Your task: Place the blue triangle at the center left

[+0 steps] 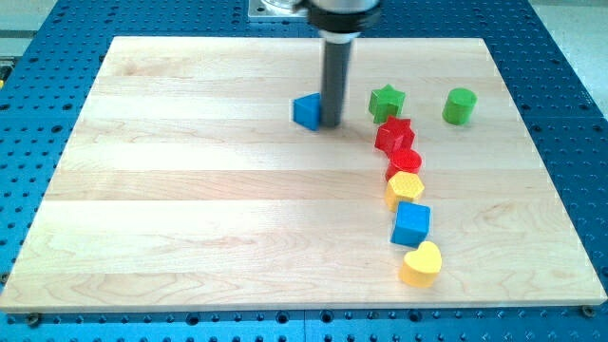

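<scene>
The blue triangle sits on the wooden board a little above and right of the board's middle. My tip stands right against the triangle's right side, touching or nearly touching it. The dark rod rises straight up from there to the view's top edge.
A green star and a green cylinder lie to the right of the tip. Below them runs a line of blocks: red star, red cylinder, yellow hexagon, blue cube, yellow heart.
</scene>
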Robot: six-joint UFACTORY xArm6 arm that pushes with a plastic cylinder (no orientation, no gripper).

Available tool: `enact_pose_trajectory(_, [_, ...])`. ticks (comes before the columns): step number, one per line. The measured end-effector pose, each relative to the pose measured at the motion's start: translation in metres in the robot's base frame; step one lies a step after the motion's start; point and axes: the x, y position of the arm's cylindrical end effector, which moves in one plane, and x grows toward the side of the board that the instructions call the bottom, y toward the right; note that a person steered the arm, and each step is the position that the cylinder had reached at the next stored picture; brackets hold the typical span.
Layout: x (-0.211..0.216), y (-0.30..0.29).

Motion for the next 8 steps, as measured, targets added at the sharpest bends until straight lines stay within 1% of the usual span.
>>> enact_pose_trajectory(1, [-0.022, -0.061])
enact_pose_trajectory(2, [-0.023, -0.075])
enact_pose_trajectory(5, [-0.023, -0.084])
enact_pose_trajectory(6, [-0.026, -0.074])
enact_pose_trajectory(8, [-0.057, -0.137])
